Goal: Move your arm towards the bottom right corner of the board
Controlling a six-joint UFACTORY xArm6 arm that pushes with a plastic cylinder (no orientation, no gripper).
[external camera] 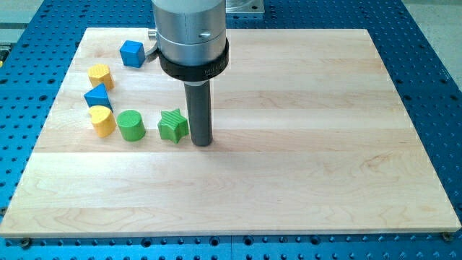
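Observation:
My tip (201, 142) rests on the wooden board (303, 144) left of its middle. It stands just to the right of a green star block (173, 125), very close to it or touching. A green cylinder (131, 125) lies left of the star. A yellow heart-shaped block (102, 120) is further left, with a blue triangular block (97, 97) above it and a yellow rounded block (99, 75) above that. A blue cube (132, 53) sits near the board's top left. The board's bottom right corner (453, 230) is far from my tip.
The arm's large silver and black body (191, 36) hangs over the board's top middle and hides the part behind it. A blue perforated table (433, 65) surrounds the board on all sides.

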